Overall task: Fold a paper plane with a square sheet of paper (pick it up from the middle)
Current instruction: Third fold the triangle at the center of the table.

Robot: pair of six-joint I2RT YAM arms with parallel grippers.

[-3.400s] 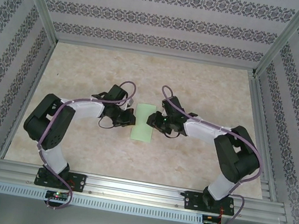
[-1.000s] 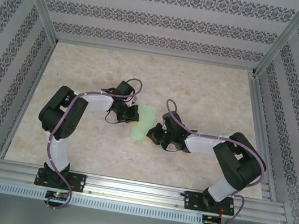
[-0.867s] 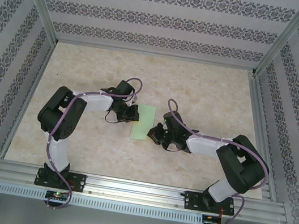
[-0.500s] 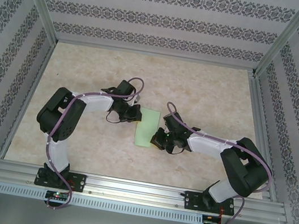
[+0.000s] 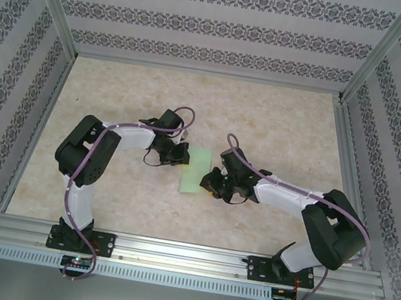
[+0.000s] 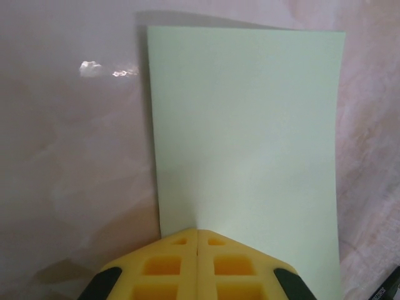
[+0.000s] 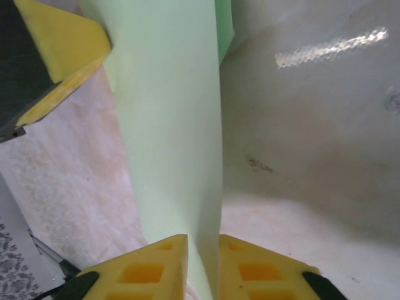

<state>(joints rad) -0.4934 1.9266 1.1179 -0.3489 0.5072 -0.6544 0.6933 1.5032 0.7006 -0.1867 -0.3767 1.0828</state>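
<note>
Centrally, a thin, smooth, pale green sheet of paper (image 5: 195, 171), showing as a plain narrow rectangle, is being held low over the glossy, marbled beige table (image 5: 281, 125). Its left edge is being pinched by the clenched yellow tips of the left gripper (image 5: 181, 156). Its right edge is being straddled by the right gripper (image 5: 211, 183), whose ribbed yellow jaws are standing slightly apart, still closing. Patterned walls (image 5: 221, 26) are enclosing the table. Overhead, both flanks of the sheet are being covered by the grippers, and in the right wrist view its near end is being cut off.
</note>
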